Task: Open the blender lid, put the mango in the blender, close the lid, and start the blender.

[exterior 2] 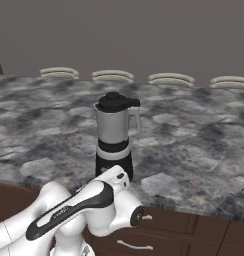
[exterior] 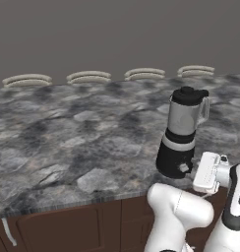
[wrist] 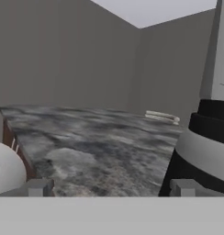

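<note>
Blender (exterior: 182,135): black base, pale grey collar, white knob, translucent grey jar. Lid (exterior: 189,94): black. Counter (exterior: 68,142): mottled grey-black stone, pale patches. Cabinets (exterior: 68,229) at 6 o'clock: dark reddish-brown. Wall (exterior: 117,34): plain grey-brown. Chair backs at 12 o'clock: beige.

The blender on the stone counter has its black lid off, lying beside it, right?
Not quite. The blender does stand on the stone counter, but its black lid is on top of the jar, not lying beside it. The right base view shows this plainly, and the left base view agrees.
</note>
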